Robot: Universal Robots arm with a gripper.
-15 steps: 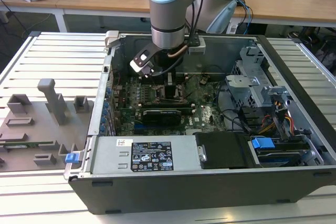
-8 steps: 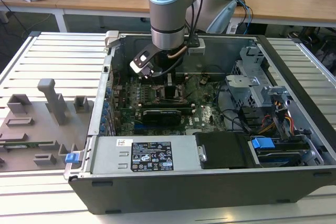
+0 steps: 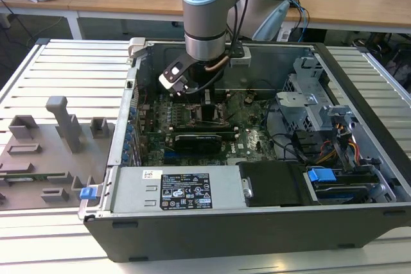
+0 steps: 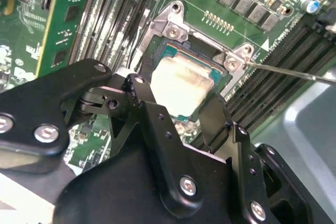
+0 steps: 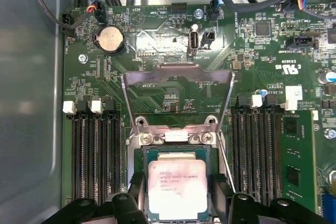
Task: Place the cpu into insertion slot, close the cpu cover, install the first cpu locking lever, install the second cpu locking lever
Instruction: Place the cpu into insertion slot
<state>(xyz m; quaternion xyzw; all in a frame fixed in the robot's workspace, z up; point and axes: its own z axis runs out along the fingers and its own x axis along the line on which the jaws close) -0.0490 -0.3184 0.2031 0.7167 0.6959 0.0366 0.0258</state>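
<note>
The cpu (image 5: 177,184) (image 4: 181,85), a silver-topped square chip, lies flat in the insertion slot (image 5: 178,152) (image 4: 205,59) on the green board. My gripper (image 5: 177,188) (image 4: 177,97) (image 3: 209,104) reaches down into the computer case. Its black fingers (image 4: 142,95) stand open around two opposite sides of the chip. The cpu cover (image 5: 178,71), a steel frame with a square window, stands swung open beyond the socket. One thin wire locking lever (image 4: 294,73) (image 5: 224,163) sticks out beside the socket, unlatched.
Long black memory slots (image 5: 94,156) (image 5: 260,150) flank the socket on both sides, and a green memory card (image 5: 299,156) stands past one bank. A coin battery (image 5: 111,39) and cables sit near the case wall. A grey fixture tray (image 3: 51,145) lies outside the case (image 3: 212,232).
</note>
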